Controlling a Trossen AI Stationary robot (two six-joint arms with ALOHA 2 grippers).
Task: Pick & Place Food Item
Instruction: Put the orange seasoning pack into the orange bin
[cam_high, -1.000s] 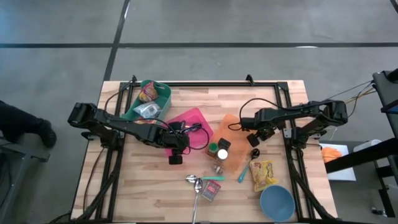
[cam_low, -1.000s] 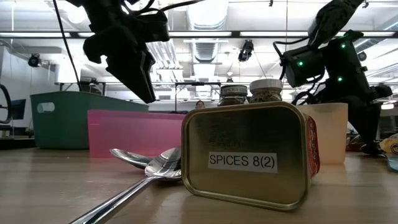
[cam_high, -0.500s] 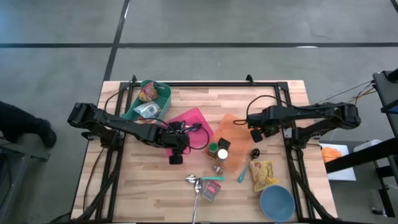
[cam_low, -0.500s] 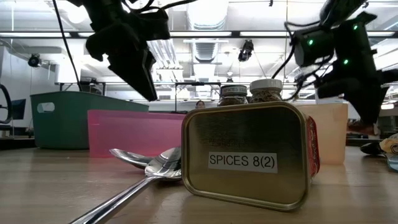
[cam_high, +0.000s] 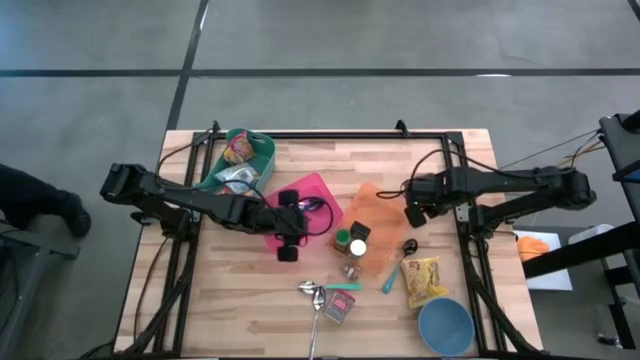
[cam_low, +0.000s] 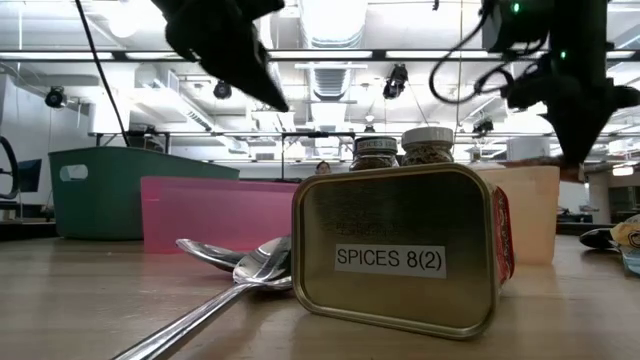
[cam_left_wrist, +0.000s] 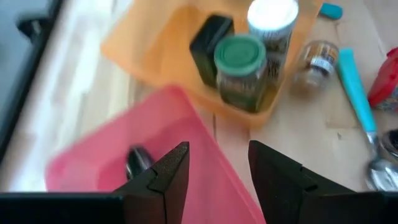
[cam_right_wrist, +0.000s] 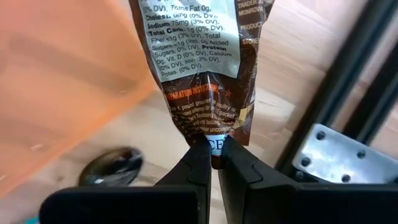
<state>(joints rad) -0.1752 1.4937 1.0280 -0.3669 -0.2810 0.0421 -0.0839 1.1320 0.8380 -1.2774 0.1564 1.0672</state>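
Your right claw (cam_right_wrist: 210, 163) is clamped on the edge of a brown printed food packet (cam_right_wrist: 200, 68), which hangs lifted off the wooden worktop (cam_high: 300, 160) just beside the orange plastic tray (cam_high: 372, 205) that holds the spice jars. Your left claw (cam_left_wrist: 212, 177) stands parted and empty over the pink plastic tray (cam_left_wrist: 161, 155), near the orange tray

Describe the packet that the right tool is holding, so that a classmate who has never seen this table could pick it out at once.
Find the orange bin right of the table's middle. Just beside its far right corner hangs the right tool, pinched shut on the edge of a dark brown packet. Unlike the yellow snack bag lying flat nearer the blue bowl, it dangles off the table and shows white nutrition print.
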